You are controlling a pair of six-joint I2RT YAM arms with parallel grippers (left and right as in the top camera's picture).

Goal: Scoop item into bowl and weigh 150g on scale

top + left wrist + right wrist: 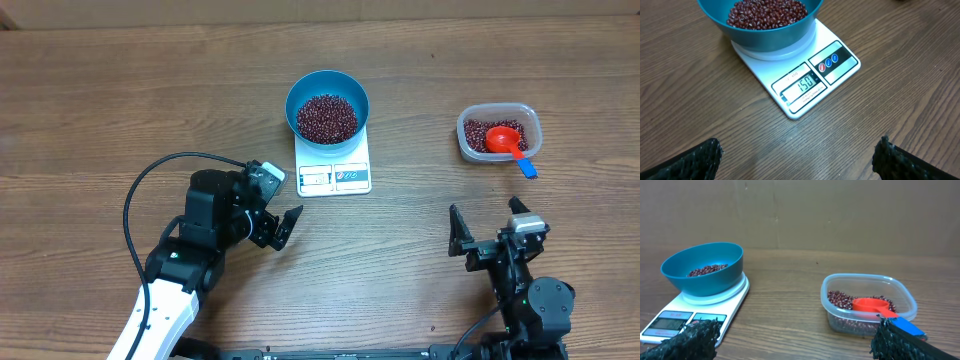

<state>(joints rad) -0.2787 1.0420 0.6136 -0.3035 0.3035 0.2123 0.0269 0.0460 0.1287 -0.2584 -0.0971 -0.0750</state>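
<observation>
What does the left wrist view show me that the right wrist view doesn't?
Only the left wrist view: the scale's display, readable at 150, and its three round buttons. Only the right wrist view: the clear tub holding beans, with the red scoop lying in it. Both: the blue bowl, filled with more beans, sitting on the scale.

A light blue bowl [293, 102] of dark red beans [327, 118] sits on a white scale [334, 177] on a wooden table [120, 90], well apart from a clear tub [463, 140] holding a red scoop [504, 138], while the left gripper [282, 229] and right gripper [487, 225] stand wide apart, jaws spread.
</observation>
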